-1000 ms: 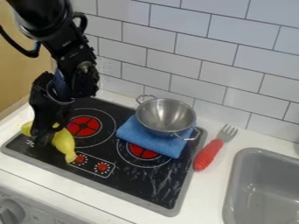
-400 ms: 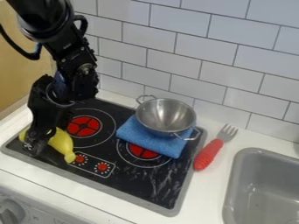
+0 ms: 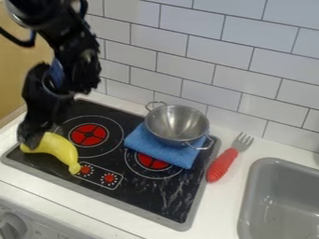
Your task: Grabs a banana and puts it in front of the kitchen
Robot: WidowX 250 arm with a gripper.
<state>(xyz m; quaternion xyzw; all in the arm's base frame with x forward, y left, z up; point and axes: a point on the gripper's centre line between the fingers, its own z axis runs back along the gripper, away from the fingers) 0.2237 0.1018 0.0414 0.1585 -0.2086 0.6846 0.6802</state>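
Camera view: hand (image 3: 30, 141) higher, at banana (image 3: 57, 147)

Two burners (image 3: 88, 134), two red dials (image 3: 109, 178); one each: banana (image 3: 61, 149), pot (image 3: 177, 122), cloth (image 3: 152, 149), fork (image 3: 223, 164), stovetop (image 3: 159, 193), sink (image 3: 248, 205), pincer (image 3: 30, 141).

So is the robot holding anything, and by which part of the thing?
Can't tell: the gripper is at the banana, by its left end, but a grip isn't clear.

Toy kitchen, stove (image 3: 165, 198), sink (image 3: 254, 183), tiled wall (image 3: 187, 52)
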